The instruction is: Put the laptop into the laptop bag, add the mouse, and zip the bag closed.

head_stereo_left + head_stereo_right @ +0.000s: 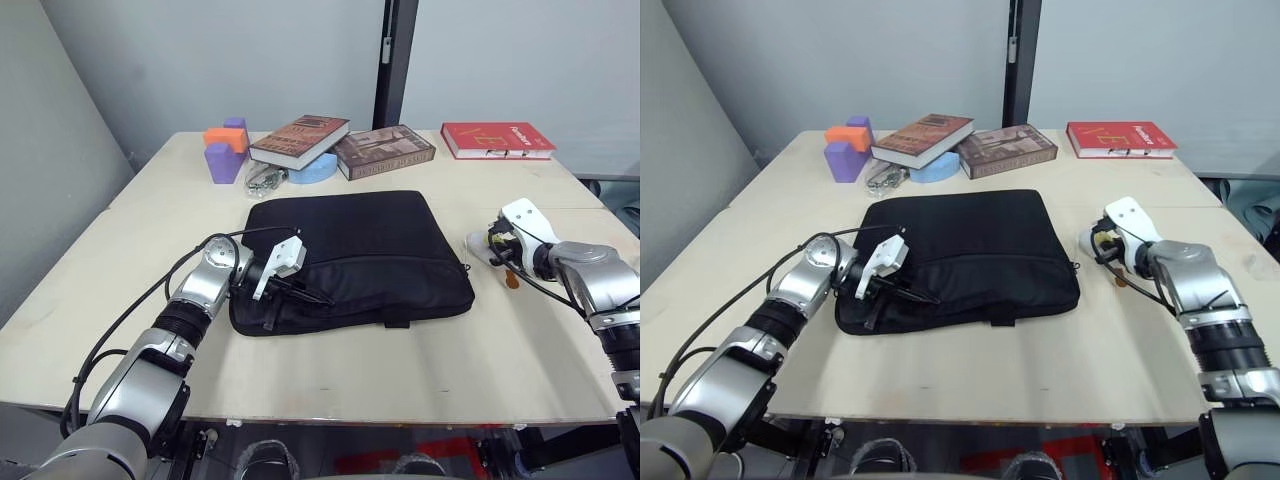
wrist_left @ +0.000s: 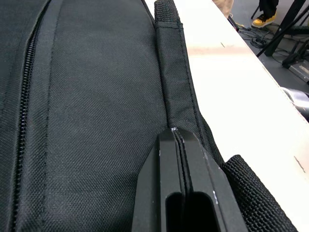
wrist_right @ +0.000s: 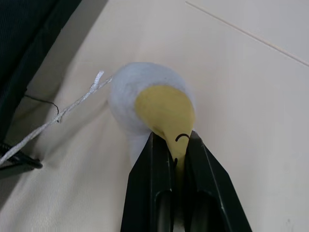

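Left eye view: black laptop bag [image 1: 355,258] flat at centre of the frame on a pale wooden table [image 1: 340,380], long side toward the camera. Left gripper [image 1: 292,296] at the bag's lower left corner, fingers pressed together on the fabric edge; in the left wrist view, pinched on a seam beside a strap handle [image 2: 251,193], zipper [image 2: 26,92] running along the far side of the panel. Right gripper [image 1: 492,246] at centre right of the frame, just right of the bag, fingers pinching a white-and-yellow plush toy [image 3: 154,104] lying on the table, a white string [image 3: 58,116] trailing from it toward the bag. Two brown books [image 1: 300,140] [image 1: 385,152], purple and orange blocks [image 1: 225,150] and a red book [image 1: 497,140] along the top of the frame.
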Controlling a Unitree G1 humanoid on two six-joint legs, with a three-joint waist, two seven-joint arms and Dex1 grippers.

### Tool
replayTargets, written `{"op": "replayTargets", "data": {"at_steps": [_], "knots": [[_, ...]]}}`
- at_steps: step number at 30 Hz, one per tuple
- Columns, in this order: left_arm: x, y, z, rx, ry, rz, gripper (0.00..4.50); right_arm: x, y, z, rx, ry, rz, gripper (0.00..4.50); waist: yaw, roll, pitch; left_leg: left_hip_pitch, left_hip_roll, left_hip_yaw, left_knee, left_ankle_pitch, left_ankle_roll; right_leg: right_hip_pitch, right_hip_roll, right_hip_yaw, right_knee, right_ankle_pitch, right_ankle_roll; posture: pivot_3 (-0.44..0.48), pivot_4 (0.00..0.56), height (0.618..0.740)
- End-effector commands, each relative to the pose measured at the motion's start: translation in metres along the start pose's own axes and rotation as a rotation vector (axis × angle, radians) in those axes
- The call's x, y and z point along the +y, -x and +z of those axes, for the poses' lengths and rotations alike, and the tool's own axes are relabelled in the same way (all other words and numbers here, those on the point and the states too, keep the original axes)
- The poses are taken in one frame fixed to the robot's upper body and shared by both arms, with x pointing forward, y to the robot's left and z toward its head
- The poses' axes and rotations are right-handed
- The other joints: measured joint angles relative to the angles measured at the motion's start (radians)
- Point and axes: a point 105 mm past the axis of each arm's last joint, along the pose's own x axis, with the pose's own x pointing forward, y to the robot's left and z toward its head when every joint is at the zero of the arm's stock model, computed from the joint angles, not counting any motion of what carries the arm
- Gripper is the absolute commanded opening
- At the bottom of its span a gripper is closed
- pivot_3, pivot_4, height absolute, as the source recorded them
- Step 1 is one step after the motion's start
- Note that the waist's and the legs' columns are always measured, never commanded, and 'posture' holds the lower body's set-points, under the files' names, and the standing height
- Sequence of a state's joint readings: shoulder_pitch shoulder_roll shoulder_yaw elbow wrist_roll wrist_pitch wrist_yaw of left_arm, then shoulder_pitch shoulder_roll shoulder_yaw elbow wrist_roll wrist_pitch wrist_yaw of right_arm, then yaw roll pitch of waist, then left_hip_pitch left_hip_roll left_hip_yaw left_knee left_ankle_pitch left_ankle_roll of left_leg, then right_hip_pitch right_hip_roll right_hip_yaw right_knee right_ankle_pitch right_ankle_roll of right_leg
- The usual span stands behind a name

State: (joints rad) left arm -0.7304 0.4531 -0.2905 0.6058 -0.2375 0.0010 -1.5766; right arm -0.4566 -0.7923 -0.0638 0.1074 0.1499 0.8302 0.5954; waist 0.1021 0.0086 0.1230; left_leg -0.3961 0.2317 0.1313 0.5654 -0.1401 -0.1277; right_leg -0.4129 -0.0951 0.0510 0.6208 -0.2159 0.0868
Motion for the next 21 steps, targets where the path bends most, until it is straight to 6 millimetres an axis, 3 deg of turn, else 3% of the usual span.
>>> {"op": "replayTargets", "data": {"at_steps": [1,4,10,16,20,21], "knots": [[-0.001,0.007,0.012,-0.042,0.055,-0.023,0.00,0.003,0.015,0.009,-0.045,0.002,0.056,1.38,0.002,0.000,0.000,0.000,0.000,0.000,0.000,0.000,0.000,-0.001,0.000,0.000,0.000,0.000,0.000,0.000,0.150,0.740],[0.001,0.011,0.026,-0.074,0.052,-0.020,0.00,0.007,0.020,0.009,-0.048,0.005,0.090,2.47,-0.001,0.000,0.000,-0.002,0.000,0.000,0.000,0.000,0.001,-0.003,0.000,0.000,-0.001,0.000,0.000,0.000,0.150,0.740],[0.006,0.025,0.048,-0.101,-0.008,0.029,0.00,-0.004,0.033,0.013,-0.066,-0.010,0.104,4.47,0.005,-0.001,0.002,-0.004,0.000,0.000,0.000,0.001,0.003,-0.005,0.000,0.000,-0.001,0.000,0.000,0.000,0.150,0.740],[0.003,0.045,0.074,-0.150,-0.026,0.058,0.00,-0.024,0.064,0.026,-0.126,-0.013,0.112,4.47,0.010,-0.002,0.005,-0.005,0.000,0.000,-0.001,0.003,0.007,-0.005,0.000,-0.001,-0.003,0.000,0.000,0.000,0.150,0.740],[0.009,0.059,0.072,-0.100,-0.040,0.135,0.00,-0.023,0.084,0.031,-0.164,0.030,0.175,4.47,0.012,-0.002,0.005,-0.005,0.000,0.000,-0.002,0.004,0.008,-0.005,0.000,-0.001,-0.004,0.000,0.000,0.000,0.150,0.740],[0.012,0.064,0.072,-0.087,-0.048,0.171,0.25,-0.020,0.090,0.032,-0.173,0.042,0.210,4.49,0.012,-0.002,0.005,-0.005,0.000,0.000,-0.002,0.004,0.008,-0.005,0.000,-0.001,-0.004,0.000,0.000,0.000,0.150,0.740]]}}
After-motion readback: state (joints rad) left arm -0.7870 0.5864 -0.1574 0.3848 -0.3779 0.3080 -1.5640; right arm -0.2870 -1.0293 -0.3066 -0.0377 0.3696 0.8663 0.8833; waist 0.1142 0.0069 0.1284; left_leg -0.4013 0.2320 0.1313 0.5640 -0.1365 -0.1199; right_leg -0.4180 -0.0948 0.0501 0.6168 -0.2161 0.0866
